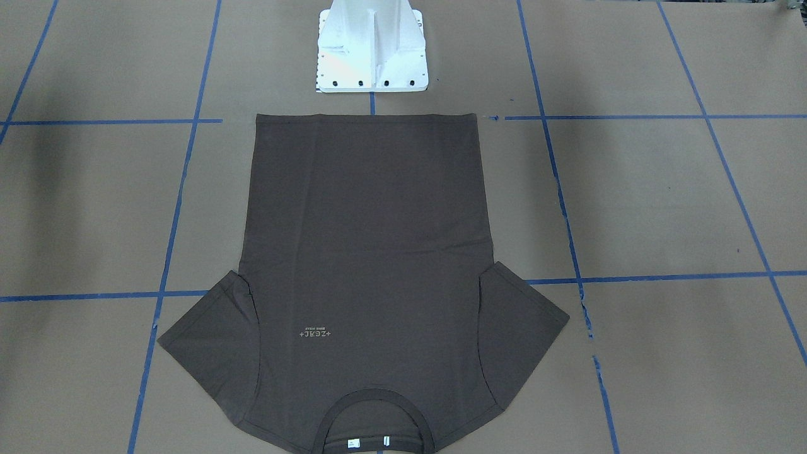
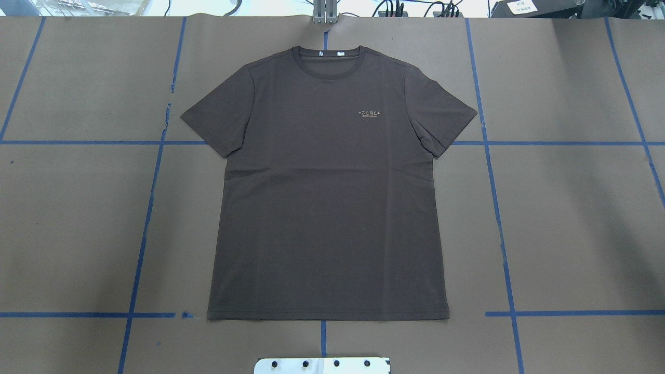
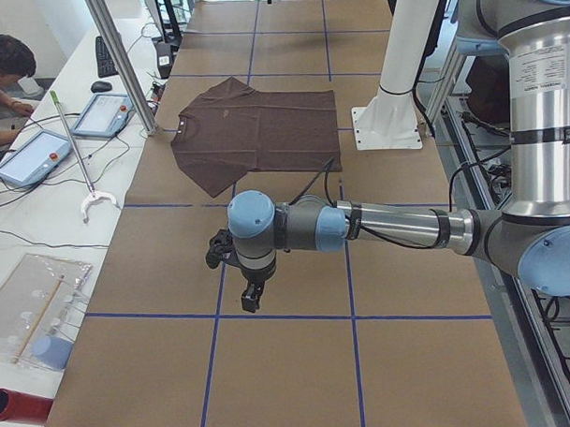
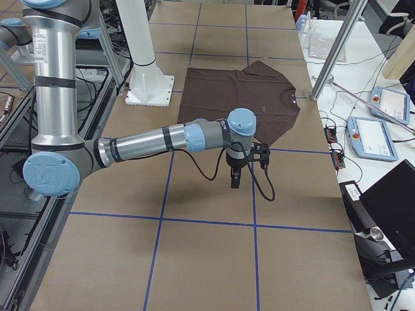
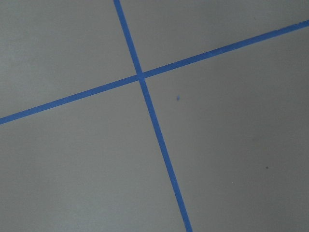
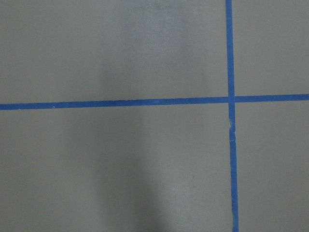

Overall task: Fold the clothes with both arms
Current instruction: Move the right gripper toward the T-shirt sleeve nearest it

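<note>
The dark brown T-shirt (image 2: 327,208) lies flat and spread out on the brown paper, with its collar (image 2: 328,61) at the far edge and its hem toward the robot's base. It also shows in the front view (image 1: 365,252) and in both side views (image 3: 263,130) (image 4: 240,97). My left gripper (image 3: 253,297) hangs above bare paper well to the shirt's left, pointing down. My right gripper (image 4: 235,180) hangs above bare paper well to the shirt's right. Neither touches the shirt. Both show only in the side views, so I cannot tell whether they are open or shut. Each wrist view shows only paper and blue tape.
A white pedestal base (image 1: 372,50) stands just behind the shirt's hem. Blue tape lines (image 2: 150,197) grid the paper. A slanted metal pole (image 3: 120,60) rises at the table's far edge. A person (image 3: 4,73) sits at a side table with tablets (image 3: 108,115).
</note>
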